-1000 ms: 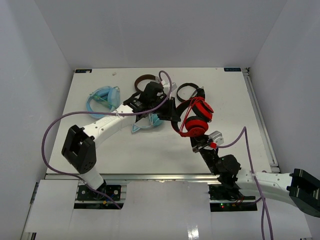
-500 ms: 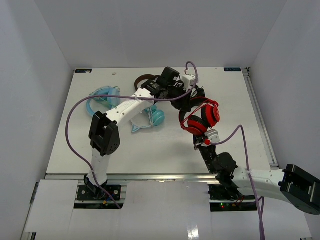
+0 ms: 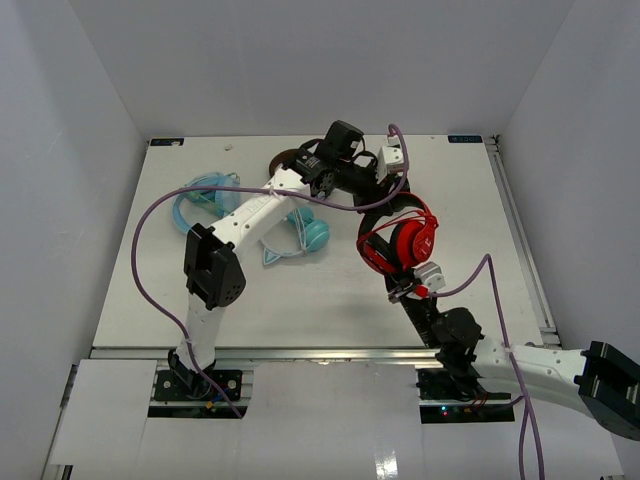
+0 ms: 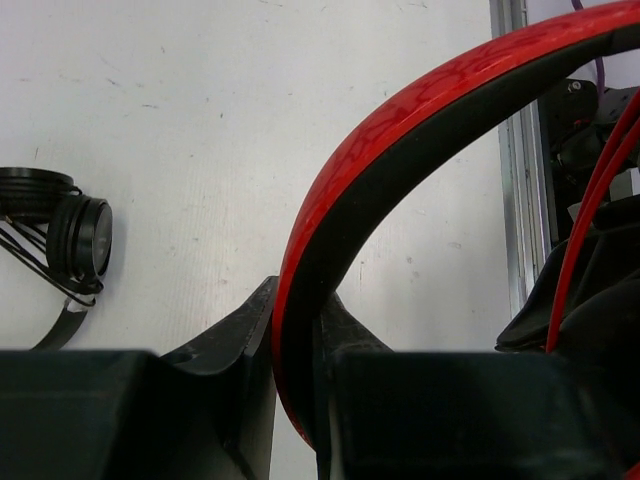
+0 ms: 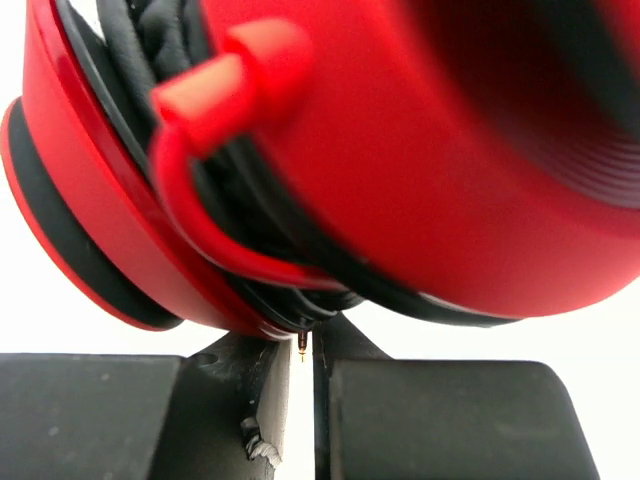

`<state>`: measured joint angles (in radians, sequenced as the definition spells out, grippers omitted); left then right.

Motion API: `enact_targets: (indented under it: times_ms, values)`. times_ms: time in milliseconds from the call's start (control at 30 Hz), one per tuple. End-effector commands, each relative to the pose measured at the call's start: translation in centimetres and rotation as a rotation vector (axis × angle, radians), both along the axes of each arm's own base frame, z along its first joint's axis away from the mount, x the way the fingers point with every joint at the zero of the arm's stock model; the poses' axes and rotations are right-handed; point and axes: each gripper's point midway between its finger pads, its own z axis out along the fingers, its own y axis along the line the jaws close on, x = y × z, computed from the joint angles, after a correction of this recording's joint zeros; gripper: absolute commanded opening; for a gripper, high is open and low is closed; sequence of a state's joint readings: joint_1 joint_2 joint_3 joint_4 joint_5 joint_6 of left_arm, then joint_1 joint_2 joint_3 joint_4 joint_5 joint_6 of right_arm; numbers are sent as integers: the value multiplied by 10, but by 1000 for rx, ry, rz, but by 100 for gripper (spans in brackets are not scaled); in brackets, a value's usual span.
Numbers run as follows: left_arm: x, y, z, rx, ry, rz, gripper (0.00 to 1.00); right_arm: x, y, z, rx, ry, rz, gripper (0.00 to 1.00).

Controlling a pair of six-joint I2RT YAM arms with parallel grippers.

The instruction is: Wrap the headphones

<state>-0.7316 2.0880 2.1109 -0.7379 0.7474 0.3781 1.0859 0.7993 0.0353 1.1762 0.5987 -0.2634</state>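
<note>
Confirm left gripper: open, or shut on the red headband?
Shut on it: left wrist view shows left gripper pinching the red headphones' headband, no gap either side.

The left gripper [image 3: 383, 195] and right gripper [image 3: 402, 282] both grip the headphones [image 3: 402, 242].

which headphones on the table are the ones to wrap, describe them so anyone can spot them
Look right of the middle of the white table. The headphones there are the only red pair; the blue headphones lie further left.

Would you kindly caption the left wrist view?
Left gripper shut on the red headphones' headband; small black headphones lie on the table.
</note>
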Motion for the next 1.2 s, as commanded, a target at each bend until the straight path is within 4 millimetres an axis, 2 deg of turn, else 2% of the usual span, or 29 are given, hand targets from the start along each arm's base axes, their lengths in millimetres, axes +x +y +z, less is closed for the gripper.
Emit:
enact_targets:
  times_ms: [0,133,233,367,500,667,800,933,1033,1167]
  values:
    - [-8,7,22,-34,-129,-90,0,-16,-24,-54,-28,32,25,8]
    - [10,8,15,-7,-206,-45,0,-19,-18,-66,-40,82,62,8]
    - [22,4,6,12,-245,-31,0,-13,-20,-79,-21,165,23,8]
    - [43,0,-18,62,-300,-9,0,-9,-23,-104,-50,273,-24,8]
    - [59,-6,-38,95,-342,-9,0,-5,-31,-114,-39,333,-91,8]
    - [70,-15,-71,121,-339,-30,0,-1,-41,-124,3,393,-170,8]
    - [71,-16,-101,144,-325,-61,0,8,-57,-128,28,407,-296,8]
    - [76,-13,-121,159,-321,-67,0,21,-58,-134,-40,428,-379,8]
    - [85,-7,-131,163,-311,-59,0,35,-52,-128,3,425,-405,8]
    - [99,5,-143,159,-302,-53,0,53,-46,-134,-16,442,-391,9]
